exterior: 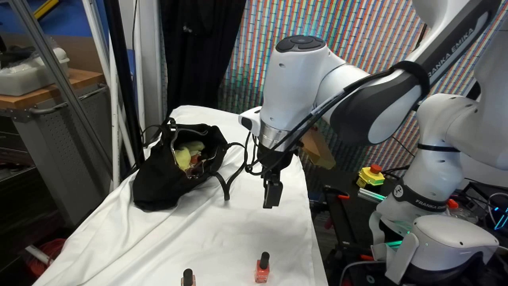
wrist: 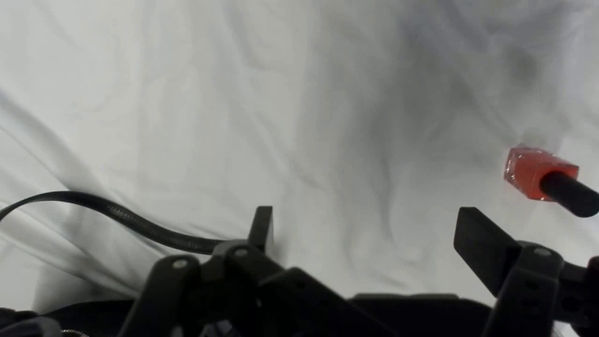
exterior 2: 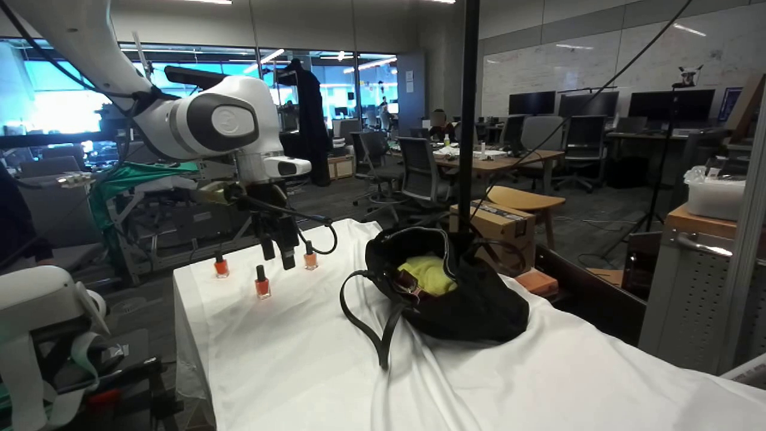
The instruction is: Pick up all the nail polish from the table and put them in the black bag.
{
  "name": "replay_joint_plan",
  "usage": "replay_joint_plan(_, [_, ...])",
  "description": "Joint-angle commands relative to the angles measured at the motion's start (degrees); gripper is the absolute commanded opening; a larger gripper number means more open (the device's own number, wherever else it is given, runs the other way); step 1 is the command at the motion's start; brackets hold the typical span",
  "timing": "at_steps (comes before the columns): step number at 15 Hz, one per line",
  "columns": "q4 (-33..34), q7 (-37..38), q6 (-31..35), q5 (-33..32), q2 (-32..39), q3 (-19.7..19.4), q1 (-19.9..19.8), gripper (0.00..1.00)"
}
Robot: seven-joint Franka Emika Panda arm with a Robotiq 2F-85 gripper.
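Bottle (wrist: 538,173) stands outside the spread pincer (wrist: 362,229), past one finger (wrist: 484,248)

In the wrist view the red nail polish lies to the right of the gap, beyond the right-hand finger as seen there and a little higher than its tip, the black cap (wrist: 569,193) pointing to the lower right. None of it is between the fingers; the pincer is released and grips nothing. It hangs above the bench (exterior: 222,242), fingers downward, white cloth (wrist: 327,93) beneath.

An exterior view shows three bottles on the bench, all upright with caps on top: a near red bottle (exterior 2: 263,288), a far red bottle (exterior 2: 221,267) nearer the bench's edge, and a paler bottle (exterior 2: 310,260) on the side toward the black bag (exterior 2: 473,311). The one in the wrist view is probably the near red bottle, though I cannot be certain.

Its long axis runs upward, roughly in line with the fingers, so the move likely calls for a shift to the right of the wrist view first, then a straight descent around the cap; going down too soon could knock it. The bag's strap (wrist: 140,227) crosses the left of that view, so the bag seems to lie the opposite way.
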Motion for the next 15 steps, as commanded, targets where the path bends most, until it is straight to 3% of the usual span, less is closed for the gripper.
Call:
replay_joint_plan(1, [-1.17,0.01,0.43,2.28,-1.3,2.97,0.12,1.0])
replay_joint_plan(9, [3.09,0.68,0.7,5.7,2.57,8.35,2.96,1.0])
replay_joint_plan(15, [5.86,1.51,3.04,3.85,7.26,8.15,3.5,1.0])
